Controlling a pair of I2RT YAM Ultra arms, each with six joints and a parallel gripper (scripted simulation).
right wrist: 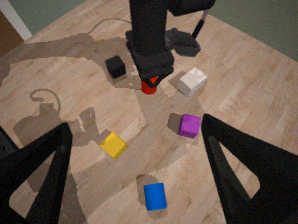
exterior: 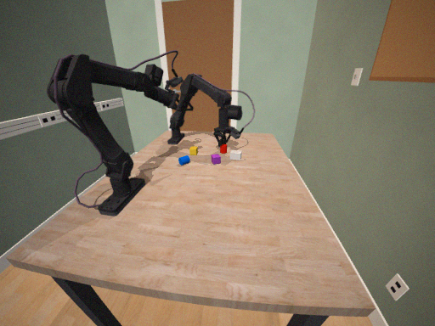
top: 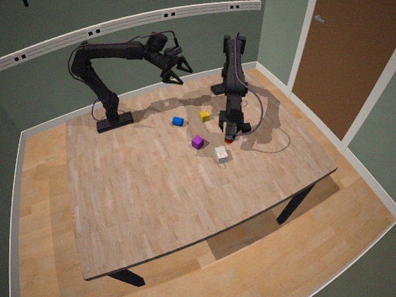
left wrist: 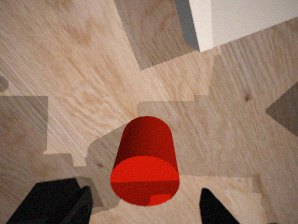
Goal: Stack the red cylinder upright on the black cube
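We find the cylinder upright on the counter, near the left end effector, whose fingers stand spread.

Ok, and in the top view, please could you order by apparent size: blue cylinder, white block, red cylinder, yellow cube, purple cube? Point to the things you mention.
1. White block (top: 221, 155) (exterior: 235, 155) (left wrist: 245, 22) (right wrist: 192, 81)
2. Purple cube (top: 197, 142) (exterior: 216, 159) (right wrist: 190, 125)
3. Yellow cube (top: 204, 116) (exterior: 194, 150) (right wrist: 114, 145) and blue cylinder (top: 178, 121) (exterior: 183, 160) (right wrist: 155, 196): too alike to rank

Red cylinder (top: 228, 141) (exterior: 223, 149) (left wrist: 145, 170) (right wrist: 149, 90): unranked; the left gripper (top: 229, 137) (exterior: 222, 142) (left wrist: 145, 194) (right wrist: 148, 76) hides most of it.
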